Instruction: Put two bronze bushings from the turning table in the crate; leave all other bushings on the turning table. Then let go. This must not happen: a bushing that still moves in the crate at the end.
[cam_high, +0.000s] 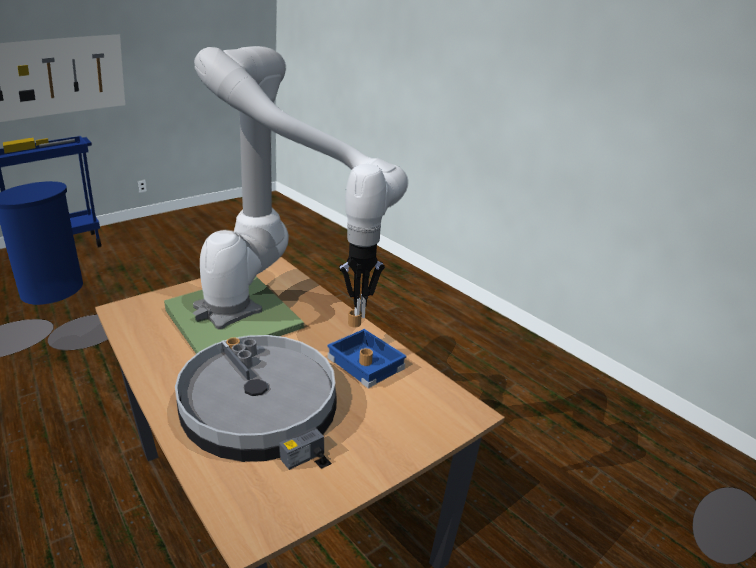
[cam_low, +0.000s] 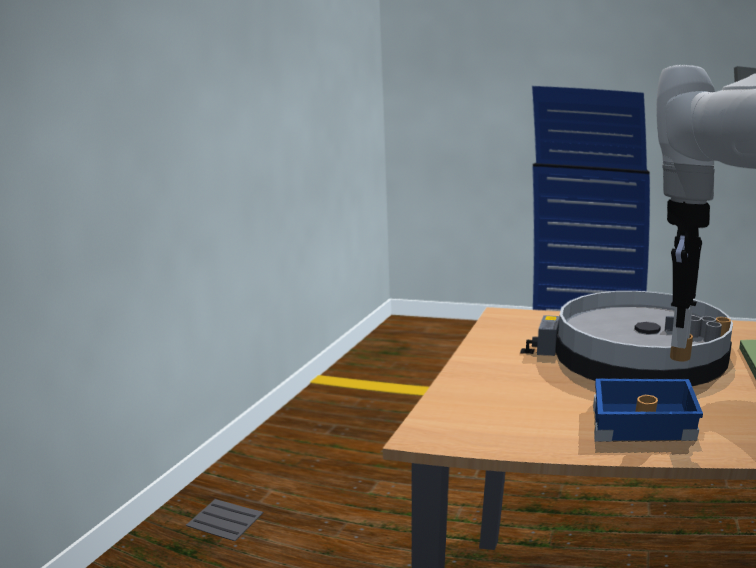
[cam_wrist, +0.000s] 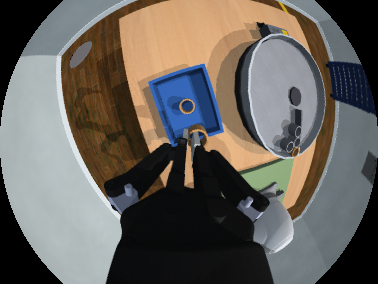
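My gripper (cam_high: 359, 310) is shut on a bronze bushing (cam_high: 354, 318) and holds it in the air just beyond the far edge of the blue crate (cam_high: 366, 356). The held bushing also shows in the exterior view (cam_low: 680, 348) and in the wrist view (cam_wrist: 197, 134), at the crate's near edge. One bronze bushing (cam_high: 366, 356) stands upright inside the crate (cam_low: 647, 407). On the grey turning table (cam_high: 255, 390) one bronze bushing (cam_high: 232, 342) and three grey bushings (cam_high: 246, 349) stand beside the divider bar.
A small grey control box (cam_high: 300, 447) sits at the turning table's front. The arm's base stands on a green plate (cam_high: 235, 313) at the table's back. A blue drawer cabinet (cam_low: 589, 198) stands by the wall.
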